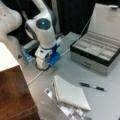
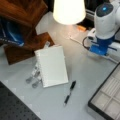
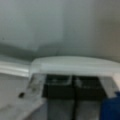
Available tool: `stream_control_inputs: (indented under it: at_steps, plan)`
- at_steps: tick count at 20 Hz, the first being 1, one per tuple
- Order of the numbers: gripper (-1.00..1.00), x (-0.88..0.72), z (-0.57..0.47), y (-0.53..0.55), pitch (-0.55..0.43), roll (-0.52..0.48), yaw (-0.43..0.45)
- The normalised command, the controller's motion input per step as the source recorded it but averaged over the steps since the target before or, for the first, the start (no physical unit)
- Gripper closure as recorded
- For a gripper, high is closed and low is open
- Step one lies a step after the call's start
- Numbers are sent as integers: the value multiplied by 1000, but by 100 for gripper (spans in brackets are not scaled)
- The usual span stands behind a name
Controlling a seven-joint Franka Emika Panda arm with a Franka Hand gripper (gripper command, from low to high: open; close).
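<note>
Gripper [image 3: 73,87], fingers pressed together on nothing, is pointing down near the table's [image 1: 75,70] back edge; I am seeing a notebook [image 1: 70,93], pen [image 1: 92,86] and box [image 1: 96,53] lying apart.

Table [image 1: 75,70]: smooth grey surface, dull metallic sheen in both front views. Arm housing [image 1: 43,30]: glossy white plastic, with blue plastic fittings [image 1: 53,58] at its lower end. White pad [image 2: 51,65]: matt, paper-like face, smooth. Pen [image 2: 70,92]: glossy black barrel, material cannot be told. Compartment case [image 1: 93,53]: brushed silver-grey sides, dark rim, pale matt lining in the trays. Wooden block [image 1: 15,95]: polished reddish-brown wood, grain visible. Lamp shade [image 2: 68,10]: smooth, translucent white. Clips [image 2: 33,78] beside the pad: shiny metal. Perforated board [image 2: 12,107]: matt black. Gripper [image 3: 73,85], low in the wrist view: black, matt pads.
</note>
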Motion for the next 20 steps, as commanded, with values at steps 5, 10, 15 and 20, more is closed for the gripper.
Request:
stream_control_inputs:
  at_steps: [5, 10, 15, 20]
  plan:
    - [100, -1000, -413, 214, -577, 20, -169]
    - [100, -1000, -223, 193, -533, 7, -179]
    - [100, -1000, -31, 93, -477, -16, -190]
    - [100, -1000, -107, 0, -470, -75, -183]
